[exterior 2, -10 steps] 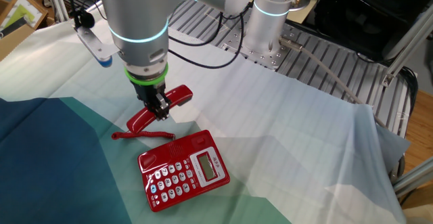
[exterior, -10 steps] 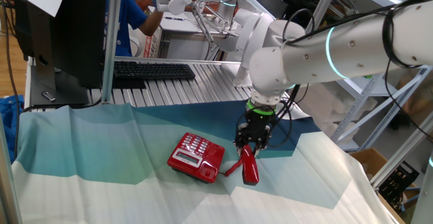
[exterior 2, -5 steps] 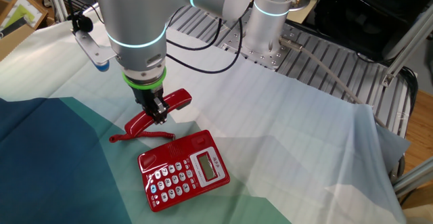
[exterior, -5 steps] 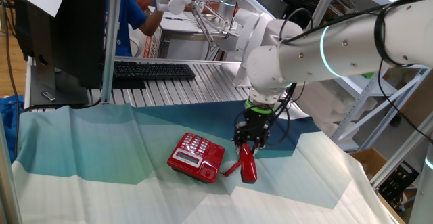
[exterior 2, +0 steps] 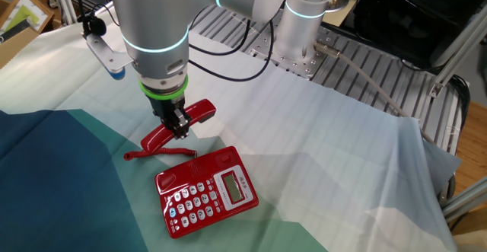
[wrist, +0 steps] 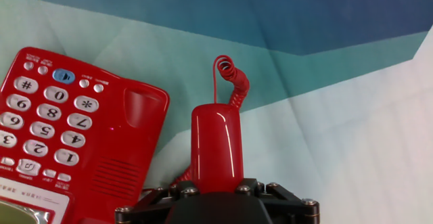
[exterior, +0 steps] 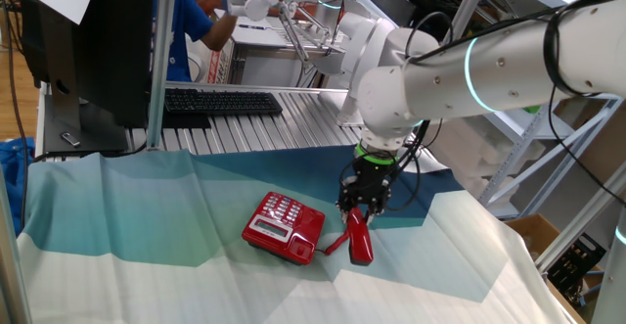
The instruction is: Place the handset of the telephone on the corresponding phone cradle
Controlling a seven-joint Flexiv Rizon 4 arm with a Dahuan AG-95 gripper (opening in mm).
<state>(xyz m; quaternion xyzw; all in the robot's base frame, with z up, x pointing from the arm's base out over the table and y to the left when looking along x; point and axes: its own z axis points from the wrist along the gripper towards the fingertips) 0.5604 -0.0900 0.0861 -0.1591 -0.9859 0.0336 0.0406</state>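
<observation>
The red handset [exterior: 359, 241] is held above the cloth beside the red telephone [exterior: 284, 226], its coiled cord [wrist: 230, 78] curling off one end. My gripper [exterior: 363, 209] is shut on the handset's middle. It also shows in the other fixed view, where the gripper [exterior 2: 178, 126] grips the handset [exterior 2: 176, 126] just behind the telephone [exterior 2: 204, 191]. In the hand view the handset [wrist: 215, 143] runs forward from my jaws, right of the phone cradle [wrist: 135, 139] and the pale keypad [wrist: 51, 119]. The cradle holds nothing.
A black keyboard [exterior: 220, 101] lies on the metal bench behind the cloth. A dark monitor [exterior: 98, 40] stands at the back left. A blue-and-teal cloth [exterior: 127, 207] covers the table. A person in blue [exterior: 196, 16] stands behind.
The gripper with the handset shifted slightly left in the other fixed view between one second and half a second ago; since then it has barely moved.
</observation>
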